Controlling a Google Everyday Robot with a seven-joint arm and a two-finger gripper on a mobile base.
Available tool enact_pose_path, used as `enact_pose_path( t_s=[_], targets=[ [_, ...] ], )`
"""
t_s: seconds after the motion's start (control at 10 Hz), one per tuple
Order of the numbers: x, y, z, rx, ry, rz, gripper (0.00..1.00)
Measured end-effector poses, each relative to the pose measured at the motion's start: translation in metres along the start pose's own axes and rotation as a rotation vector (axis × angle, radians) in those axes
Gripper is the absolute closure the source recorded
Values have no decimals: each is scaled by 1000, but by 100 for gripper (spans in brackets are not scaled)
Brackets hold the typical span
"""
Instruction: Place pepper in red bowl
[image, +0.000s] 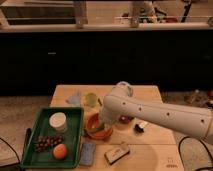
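The red bowl sits on the wooden table just right of the green tray. A glossy green shape held in my gripper over it looks like the pepper, mostly covered by the arm. My gripper is at the end of the white arm, which reaches in from the right. It hangs directly over the bowl's right half and is hidden behind the wrist.
A green tray at the left holds a white cup, grapes and an orange. A small green cup stands behind the bowl. A blue packet and a snack bar lie at the front. A dark bowl peeks out under the arm.
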Motion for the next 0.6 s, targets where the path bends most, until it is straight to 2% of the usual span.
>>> enact_pose_path(
  t_s=[0.3, 0.6],
  targets=[
    [-6, -12, 13, -22, -27, -38, 100],
    [-3, -19, 18, -32, -43, -45, 100]
  ],
)
